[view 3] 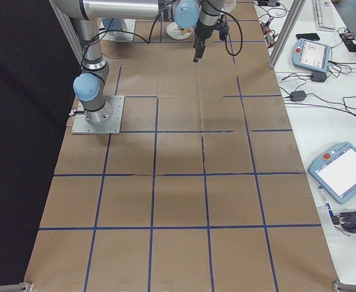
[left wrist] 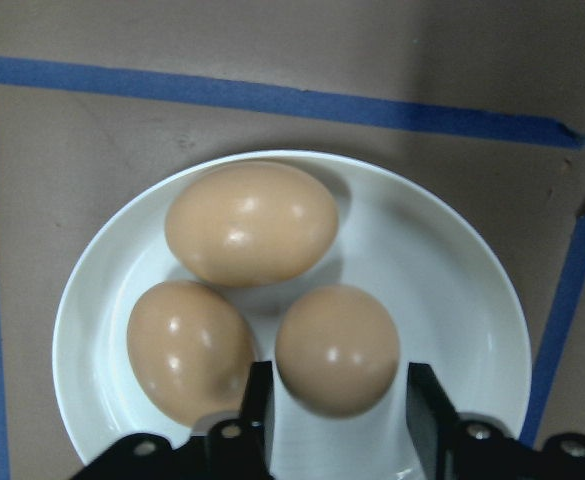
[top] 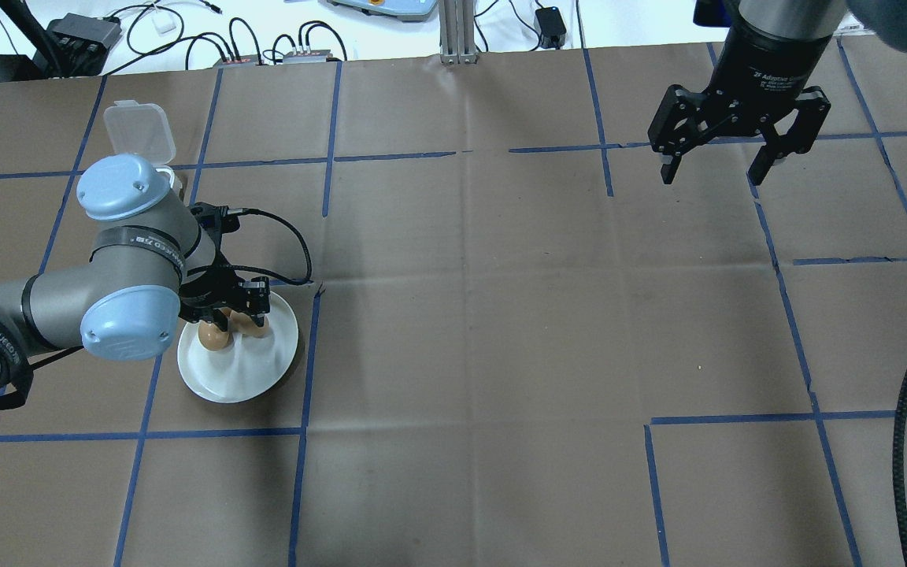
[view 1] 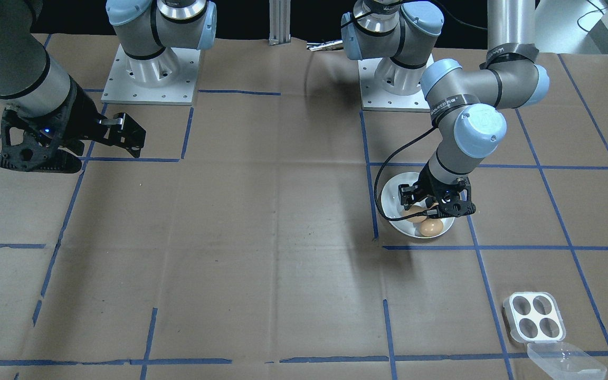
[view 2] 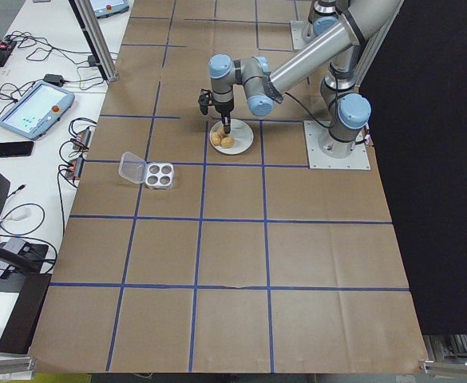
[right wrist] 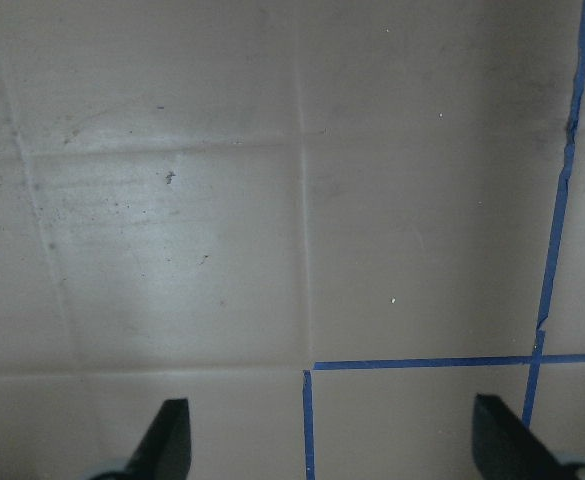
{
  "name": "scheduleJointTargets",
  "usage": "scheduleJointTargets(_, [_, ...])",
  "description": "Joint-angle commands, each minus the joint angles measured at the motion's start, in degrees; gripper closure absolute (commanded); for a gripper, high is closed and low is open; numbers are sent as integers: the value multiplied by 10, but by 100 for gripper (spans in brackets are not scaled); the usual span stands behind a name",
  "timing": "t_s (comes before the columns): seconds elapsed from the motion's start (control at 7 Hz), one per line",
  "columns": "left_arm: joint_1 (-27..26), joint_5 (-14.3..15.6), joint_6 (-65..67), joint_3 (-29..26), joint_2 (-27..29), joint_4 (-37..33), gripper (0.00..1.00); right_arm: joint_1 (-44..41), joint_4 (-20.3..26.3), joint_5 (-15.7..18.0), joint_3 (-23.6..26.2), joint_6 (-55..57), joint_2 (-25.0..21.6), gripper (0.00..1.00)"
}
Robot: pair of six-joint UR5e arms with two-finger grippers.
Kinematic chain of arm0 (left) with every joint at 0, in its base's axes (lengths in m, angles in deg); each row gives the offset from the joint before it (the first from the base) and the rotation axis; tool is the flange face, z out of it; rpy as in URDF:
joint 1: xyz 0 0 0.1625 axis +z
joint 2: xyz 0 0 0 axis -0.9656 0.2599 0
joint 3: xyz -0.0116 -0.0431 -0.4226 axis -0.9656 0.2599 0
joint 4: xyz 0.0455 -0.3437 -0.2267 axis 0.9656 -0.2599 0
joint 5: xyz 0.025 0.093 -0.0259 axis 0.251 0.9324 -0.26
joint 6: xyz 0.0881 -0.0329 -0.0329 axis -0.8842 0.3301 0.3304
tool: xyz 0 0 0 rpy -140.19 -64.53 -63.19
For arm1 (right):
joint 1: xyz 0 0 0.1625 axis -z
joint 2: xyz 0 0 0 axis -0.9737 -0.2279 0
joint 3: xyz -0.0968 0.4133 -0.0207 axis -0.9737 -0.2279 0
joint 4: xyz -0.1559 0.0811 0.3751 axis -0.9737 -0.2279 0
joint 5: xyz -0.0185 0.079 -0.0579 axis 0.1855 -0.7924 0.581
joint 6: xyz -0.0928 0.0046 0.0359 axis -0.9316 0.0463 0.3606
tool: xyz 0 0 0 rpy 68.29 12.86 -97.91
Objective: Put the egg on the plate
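A white plate [left wrist: 452, 260] holds three brown eggs. Two lie on their sides, one at the back [left wrist: 252, 222] and one at the front left [left wrist: 187, 350]. The third egg [left wrist: 337, 340] stands upright between the fingers of my left gripper [left wrist: 337, 400], which is shut on it low over the plate [top: 237, 378]. From across the table, that gripper [view 1: 433, 208] covers part of the plate [view 1: 391, 195], with one egg [view 1: 430, 227] showing below it. My right gripper [top: 745, 169] hangs open and empty, far off over bare paper.
A clear plastic four-hole egg box [view 1: 535, 316] with its lid [view 1: 565, 361] open lies near the plate, toward the table's outer corner. Brown paper with blue tape lines covers the table. Cables and tablets lie beyond the far edge.
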Motion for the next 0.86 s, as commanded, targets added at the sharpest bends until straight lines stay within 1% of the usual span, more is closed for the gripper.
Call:
scheduleJointTargets(0.0, [-3, 2, -5, -23, -24, -11, 1, 0, 0, -1, 0, 0, 0, 0])
scheduleJointTargets(0.14, [-4, 2, -4, -70, -37, -90, 1, 0, 0, 0, 0, 0, 0, 0])
scheduleJointTargets(0.29, [-11, 1, 6, -133, -64, -190, 1, 0, 0, 0, 0, 0, 1, 0])
scheduleJointTargets(0.43, [-30, 2, 28, -204, -80, -288, 1, 0, 0, -1, 0, 0, 0, 0])
scheduleJointTargets(0.71, [-83, 3, 86, -311, -75, -394, 1, 0, 0, -1, 0, 0, 0, 0])
